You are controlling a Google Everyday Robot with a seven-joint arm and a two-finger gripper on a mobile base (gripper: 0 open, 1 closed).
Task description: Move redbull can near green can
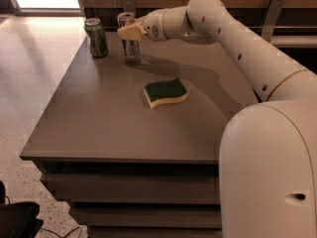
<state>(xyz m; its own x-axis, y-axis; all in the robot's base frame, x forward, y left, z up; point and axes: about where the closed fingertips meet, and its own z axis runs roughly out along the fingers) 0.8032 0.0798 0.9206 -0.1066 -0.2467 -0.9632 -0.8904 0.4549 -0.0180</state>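
At the far left corner of the grey counter (99, 133) stands the short dark green can (96, 37). Just beside it, on its right, the tall slim silver-and-blue redbull can (131, 47) is upright. My pale pincer gripper (129, 32) pinches it near the top (so it cannot tip). I think the job is nearly done. The green-and-yellow sponge (165, 92) lies mid-counter, well apart.

Arm (237, 43): smooth cream-white shell in rounded, tube-like segments. A row of small dark round recesses runs along its long segment. A thin tan seam rings the joint at 3 o'clock. Tool (130, 32), at 11 o'clock in the view: pale tan end piece on a white wrist with a greyish disc. Body housing (267, 172), at 5 o'clock: large, domed, cream-white, with one small dark slot.
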